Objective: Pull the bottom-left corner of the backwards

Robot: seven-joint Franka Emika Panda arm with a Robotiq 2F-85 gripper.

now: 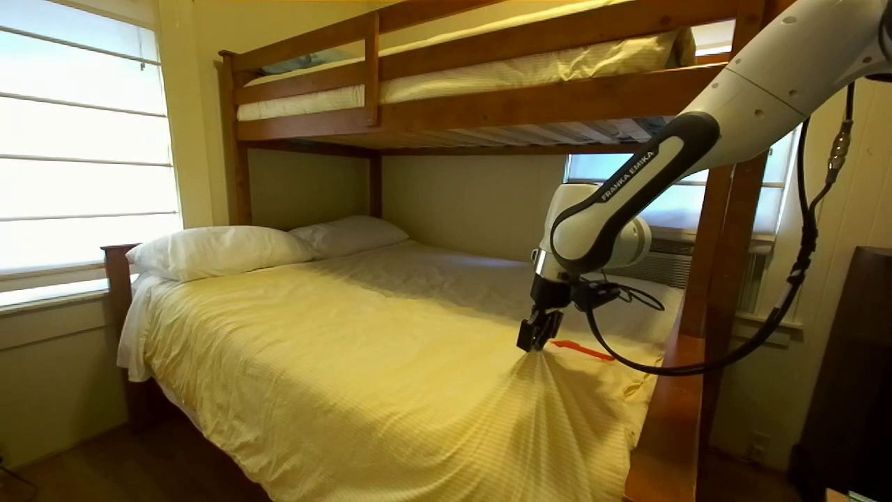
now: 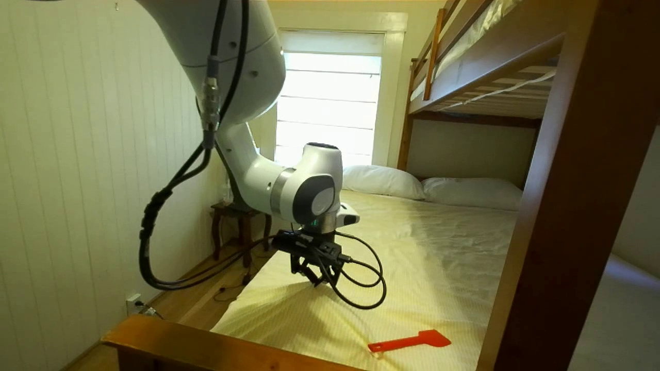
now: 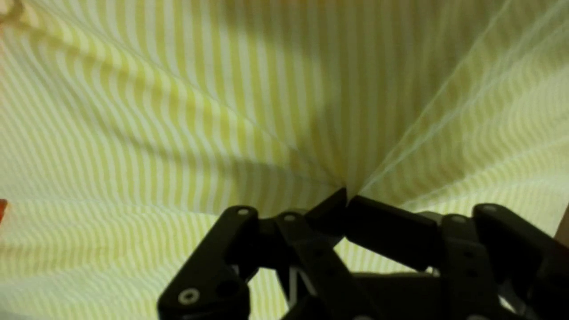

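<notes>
Gripper point(image 1: 534, 347) over the foot end of the bed point(image 1: 672, 425) in an exterior view, clamped on a pinch of pale yellow bed cover point(image 1: 334, 348), with folds fanning toward the near side edge and near foot corner. Along the head edge, two white pillows point(image 1: 216, 252).

In an exterior view, a peak of fabric under the gripper, near the left edge seen from the foot; between peak and wooden footboard point(image 2: 206, 344), the bottom-left corner point(image 2: 252, 320) of the cover, partly hidden. Near the foot edge, apart from the gripper, a red strip point(image 2: 407, 342) on the cover, broad end toward the right edge.

In the wrist view, black fingertips point(image 3: 366, 218) together on the cloth, with striped creases running into the grip.
</notes>
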